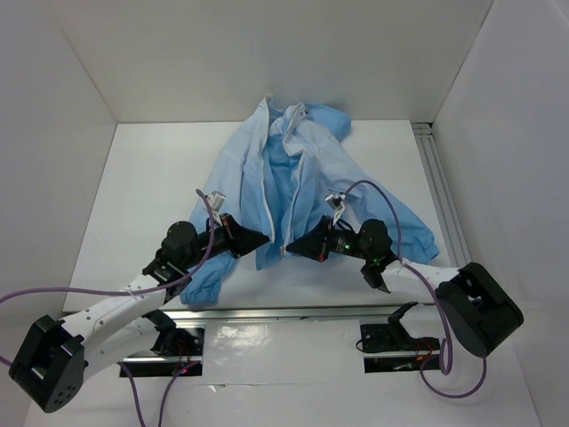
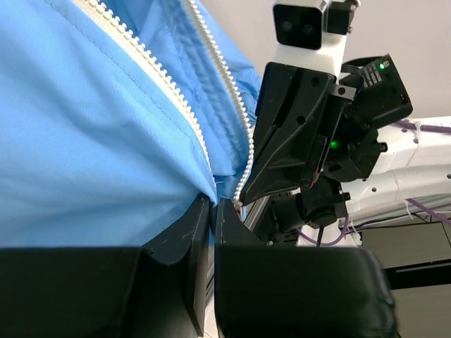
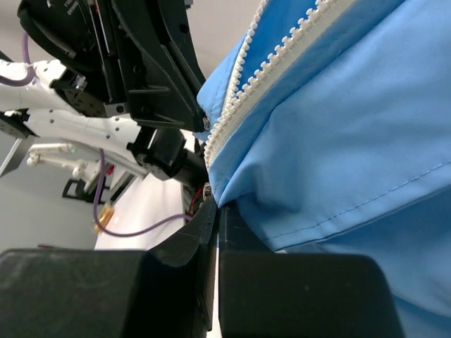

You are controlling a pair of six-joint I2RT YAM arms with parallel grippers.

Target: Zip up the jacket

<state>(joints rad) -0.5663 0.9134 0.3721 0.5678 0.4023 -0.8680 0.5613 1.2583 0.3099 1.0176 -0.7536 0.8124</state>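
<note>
Within left end effector (image 1: 264, 238) and right end effector (image 1: 290, 246) grips, the jacket (image 1: 311, 173) hem.

top: overhead, whole table (image 1: 133, 196) | wrists: close-up, facing each other, both on jacket (image 2: 84, 141) hem

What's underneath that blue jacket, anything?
Only the white table shows around the jacket. Its near hem is pinched by the left hand and the right hand. Anything lying beneath the fabric is covered, so I cannot tell.

Robot lab, white enclosure walls (image 1: 53, 80)
</note>
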